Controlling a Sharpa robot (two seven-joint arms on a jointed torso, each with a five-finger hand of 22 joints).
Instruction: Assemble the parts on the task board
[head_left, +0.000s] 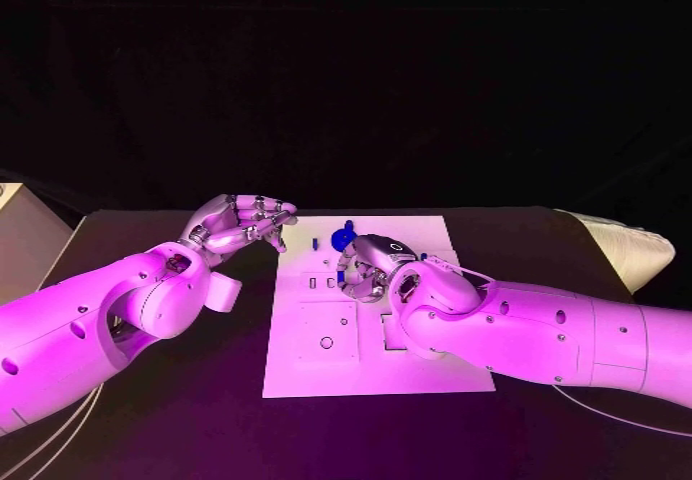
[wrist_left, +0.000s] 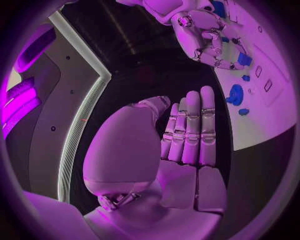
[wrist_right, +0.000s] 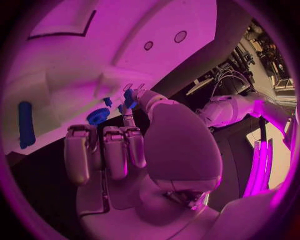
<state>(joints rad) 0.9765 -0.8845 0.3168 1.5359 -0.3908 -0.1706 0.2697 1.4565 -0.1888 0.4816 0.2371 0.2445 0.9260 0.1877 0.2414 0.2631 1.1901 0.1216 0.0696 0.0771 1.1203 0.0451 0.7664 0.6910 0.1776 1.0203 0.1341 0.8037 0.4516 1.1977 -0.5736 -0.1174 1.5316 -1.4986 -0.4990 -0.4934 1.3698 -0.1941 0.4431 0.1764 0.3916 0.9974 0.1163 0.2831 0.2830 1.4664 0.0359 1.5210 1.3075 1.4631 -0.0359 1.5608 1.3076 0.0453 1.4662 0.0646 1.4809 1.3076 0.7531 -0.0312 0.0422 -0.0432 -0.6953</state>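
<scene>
The white task board (head_left: 346, 365) lies in the middle of the black table. My right hand (head_left: 378, 265) hovers low over its far half, its thumb and a finger pinching a small blue part (wrist_right: 128, 97); the other fingers (wrist_right: 115, 150) are curled in. Just beyond that hand a round blue gear-like part (head_left: 343, 238) sits on the board, also seen as a blue disc (wrist_right: 98, 116). A slim blue peg (head_left: 315, 243) lies to its left. My left hand (head_left: 238, 225) is raised beside the board's far left corner, holding nothing, its fingers (wrist_left: 190, 130) straight and side by side.
The board has several slots and holes (head_left: 327, 342) in its near half. A pale box (head_left: 22, 240) stands at the table's left edge and a white padded object (head_left: 627, 245) at the far right. Black table (head_left: 173, 420) surrounds the board.
</scene>
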